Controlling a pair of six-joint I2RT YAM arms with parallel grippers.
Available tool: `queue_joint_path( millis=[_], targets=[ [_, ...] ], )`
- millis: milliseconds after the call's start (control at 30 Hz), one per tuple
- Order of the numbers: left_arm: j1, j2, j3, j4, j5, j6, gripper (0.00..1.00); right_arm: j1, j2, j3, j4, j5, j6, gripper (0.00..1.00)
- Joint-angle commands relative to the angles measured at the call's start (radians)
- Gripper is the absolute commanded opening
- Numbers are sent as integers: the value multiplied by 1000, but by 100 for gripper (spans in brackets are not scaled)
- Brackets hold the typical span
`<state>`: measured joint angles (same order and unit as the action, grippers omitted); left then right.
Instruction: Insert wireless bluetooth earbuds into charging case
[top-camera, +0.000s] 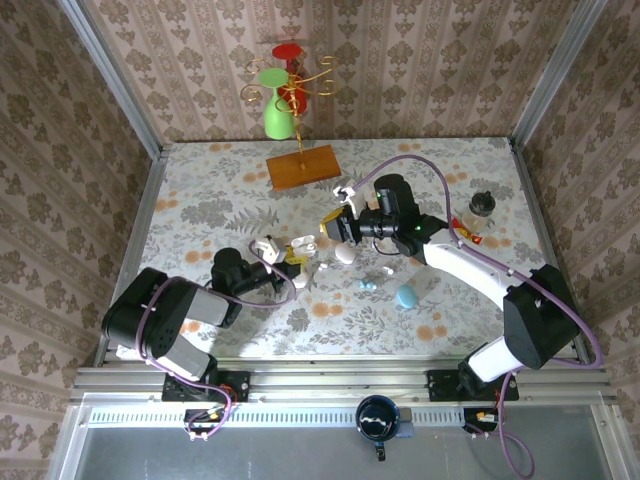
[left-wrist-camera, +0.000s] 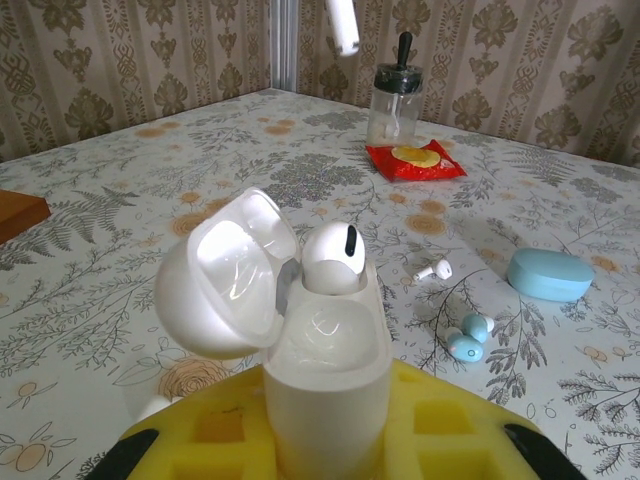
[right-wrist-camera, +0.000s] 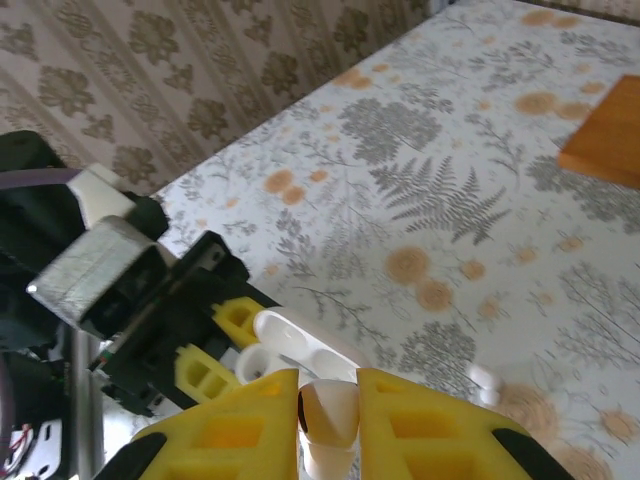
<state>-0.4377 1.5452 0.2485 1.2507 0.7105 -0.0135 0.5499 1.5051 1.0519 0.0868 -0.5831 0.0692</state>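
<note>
At mid-table, away from edges (top-camera: 137, 240), left claw (left-wrist-camera: 325, 430) clamps case (left-wrist-camera: 330, 340), right claw (right-wrist-camera: 328, 440) 1 earbud (right-wrist-camera: 332, 405).

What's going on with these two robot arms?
The jaws of the left arm hold an open white charging case with one white earbud seated. The jaws of the right arm pinch a second white earbud close by. A third white bud, two pale blue buds and a closed blue case lie on the table.

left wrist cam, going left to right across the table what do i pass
wooden board → open white case → loose white earbud → pale blue earbuds → pale blue case
</note>
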Motion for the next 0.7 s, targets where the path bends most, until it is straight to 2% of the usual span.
queue_joint_path(
  millis=[0,667],
  targets=[
    [1,-13,19,35,31,8,0,26,31,35,38,-82,-1,20],
    [-1,-20,18,36,32,7,0,68,175,75,94,-167,43,19]
  ],
)
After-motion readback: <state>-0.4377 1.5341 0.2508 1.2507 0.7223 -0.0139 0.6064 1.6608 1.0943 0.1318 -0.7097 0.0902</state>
